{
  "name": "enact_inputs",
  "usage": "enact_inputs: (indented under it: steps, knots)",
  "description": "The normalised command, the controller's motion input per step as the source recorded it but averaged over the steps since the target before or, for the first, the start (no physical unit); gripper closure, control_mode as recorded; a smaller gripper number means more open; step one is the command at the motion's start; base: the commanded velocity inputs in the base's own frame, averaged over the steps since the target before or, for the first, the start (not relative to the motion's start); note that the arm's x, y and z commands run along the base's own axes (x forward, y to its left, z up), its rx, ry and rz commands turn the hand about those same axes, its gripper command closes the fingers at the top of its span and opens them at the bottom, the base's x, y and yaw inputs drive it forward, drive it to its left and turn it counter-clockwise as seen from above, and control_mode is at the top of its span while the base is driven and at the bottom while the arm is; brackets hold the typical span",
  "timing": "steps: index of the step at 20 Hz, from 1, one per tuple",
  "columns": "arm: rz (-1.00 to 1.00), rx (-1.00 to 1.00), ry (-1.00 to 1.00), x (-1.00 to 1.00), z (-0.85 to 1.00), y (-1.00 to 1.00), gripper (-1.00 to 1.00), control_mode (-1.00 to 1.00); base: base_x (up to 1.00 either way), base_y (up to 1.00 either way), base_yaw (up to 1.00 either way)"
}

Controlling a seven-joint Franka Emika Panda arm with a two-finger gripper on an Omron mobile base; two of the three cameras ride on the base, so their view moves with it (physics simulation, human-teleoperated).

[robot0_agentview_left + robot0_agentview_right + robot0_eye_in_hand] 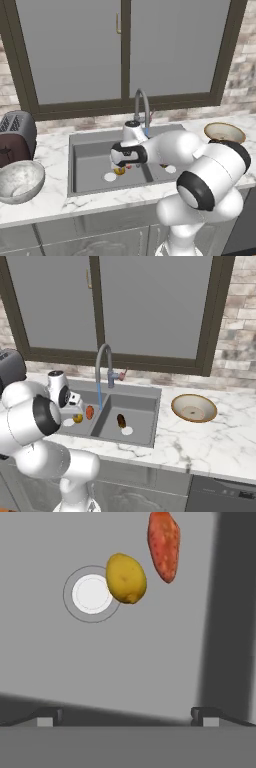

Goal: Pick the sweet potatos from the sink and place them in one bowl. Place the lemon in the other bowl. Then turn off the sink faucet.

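Yellow lemon point(126, 578) lies on the sink point(125, 657) floor beside an orange-red sweet potato point(164, 544).

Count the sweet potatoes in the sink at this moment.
2. The orange-red sweet potato lies in the left basin beside the lemon. The dark brown sweet potato lies in the right basin next to its drain. The arm covers part of the sink, so more could be hidden.
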Motion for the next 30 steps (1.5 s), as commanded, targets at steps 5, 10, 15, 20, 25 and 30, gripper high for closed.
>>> enact_inputs:
  steps: [5, 10, 15, 20, 25, 30]
  knots:
    - [0.00, 0.00, 0.00, 0.17, -0.18, 0.00, -1.00, -1.00, 0.00, 0.00, 0.00]
    - [0.00, 0.00, 0.00, 0.22, -0.18, 0.00, -1.00, -1.00, 0.00, 0.00, 0.00]
    - [0.00, 0.00, 0.01, 0.22, -0.19, 0.00, -1.00, -1.00, 0.00, 0.00, 0.00]
    - [0.00, 0.00, 0.02, 0.24, -0.20, 0.00, -1.00, -1.00, 0.00, 0.00, 0.00]
    - [0.00, -0.01, 0.00, 0.28, -0.19, 0.01, -1.00, -1.00, 0.00, 0.00, 0.00]
    - [0.00, -0.02, 0.00, 0.25, -0.15, 0.03, -1.00, -1.00, 0.00, 0.00, 0.00]
